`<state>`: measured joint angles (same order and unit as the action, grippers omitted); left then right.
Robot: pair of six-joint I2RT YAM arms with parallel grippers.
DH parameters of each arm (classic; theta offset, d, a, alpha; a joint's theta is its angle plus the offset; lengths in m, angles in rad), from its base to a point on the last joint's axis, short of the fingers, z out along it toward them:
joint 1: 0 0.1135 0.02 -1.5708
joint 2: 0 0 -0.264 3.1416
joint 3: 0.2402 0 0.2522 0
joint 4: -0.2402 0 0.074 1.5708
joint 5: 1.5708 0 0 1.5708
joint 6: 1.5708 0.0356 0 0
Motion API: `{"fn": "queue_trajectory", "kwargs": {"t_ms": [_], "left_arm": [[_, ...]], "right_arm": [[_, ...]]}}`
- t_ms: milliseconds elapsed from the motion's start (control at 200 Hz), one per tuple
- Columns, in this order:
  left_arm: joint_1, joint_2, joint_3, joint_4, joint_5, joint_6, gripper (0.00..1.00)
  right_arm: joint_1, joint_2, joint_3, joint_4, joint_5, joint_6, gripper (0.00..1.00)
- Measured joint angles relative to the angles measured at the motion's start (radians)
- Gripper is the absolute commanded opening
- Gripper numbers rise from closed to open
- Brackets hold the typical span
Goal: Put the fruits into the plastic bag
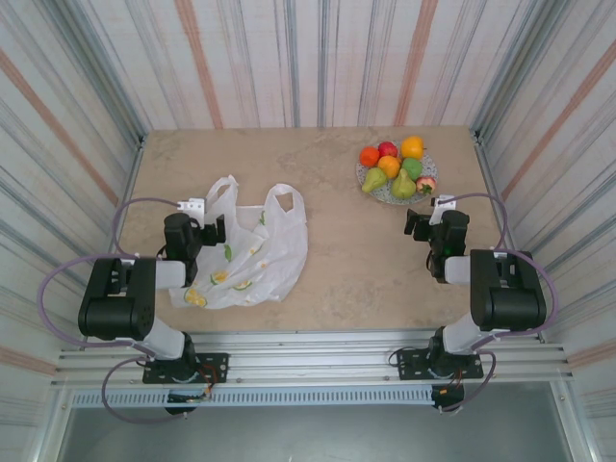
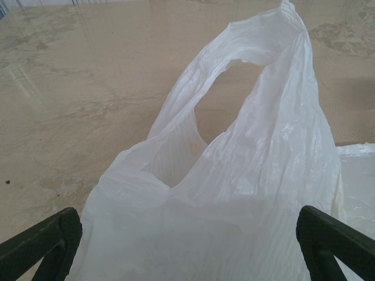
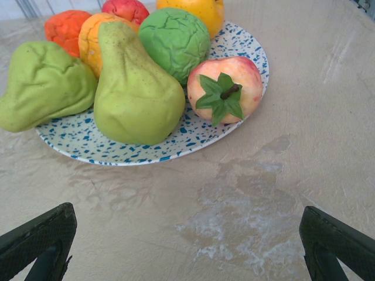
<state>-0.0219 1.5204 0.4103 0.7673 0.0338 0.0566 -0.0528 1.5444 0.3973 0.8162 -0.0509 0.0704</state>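
Note:
The plastic bag [image 1: 252, 252] lies flat on the left half of the table, white with lemon prints, its two handle loops pointing away from me. My left gripper [image 1: 197, 219] hovers open over the bag's left edge. In the left wrist view the bag [image 2: 246, 175] spreads between the fingers [image 2: 55, 237], with one handle loop [image 2: 263, 52] ahead. The fruits [image 1: 395, 168] are piled on a speckled plate [image 1: 385, 198] at the back right. My right gripper [image 1: 435, 217] is open just short of the plate, holding nothing. Nearest to it are a green pear [image 3: 137, 88] and a red-pink fruit [image 3: 228, 88].
Striped walls enclose the table on three sides; the right wall [image 1: 539, 135] is close to the plate. Bare tabletop [image 1: 346, 250] separates the bag from the plate. On the plate [image 3: 176, 149] also sit a second pear [image 3: 44, 85], a green ball [image 3: 173, 38] and orange fruits [image 3: 67, 26].

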Motion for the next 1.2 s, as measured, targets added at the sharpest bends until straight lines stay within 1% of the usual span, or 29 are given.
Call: {"fn": "queue_trajectory", "kwargs": {"t_ms": [711, 812, 882, 982, 1092, 1202], "left_arm": [[0.0, -0.003, 0.0, -0.002, 0.0, 0.0, 0.99], [0.0, -0.051, 0.009, -0.077, -0.016, -0.005, 0.99], [0.0, -0.112, 0.037, -0.164, -0.049, -0.021, 0.99], [0.001, -0.225, 0.083, -0.282, -0.121, -0.098, 0.99], [0.015, -0.361, 0.114, -0.408, -0.174, -0.254, 0.99], [0.04, -0.458, 0.138, -0.534, -0.159, -0.414, 0.99]], "right_arm": [[0.0, 0.0, 0.0, 0.0, -0.002, 0.0, 0.99], [0.014, -0.011, 0.0, -0.016, 0.047, 0.001, 0.99], [0.033, -0.06, 0.002, -0.073, 0.103, 0.009, 0.99], [0.036, -0.191, 0.017, -0.199, 0.187, 0.062, 0.99], [-0.008, -0.383, 0.04, -0.331, 0.231, 0.151, 0.99], [-0.042, -0.555, 0.083, -0.464, 0.23, 0.219, 0.99]]}}
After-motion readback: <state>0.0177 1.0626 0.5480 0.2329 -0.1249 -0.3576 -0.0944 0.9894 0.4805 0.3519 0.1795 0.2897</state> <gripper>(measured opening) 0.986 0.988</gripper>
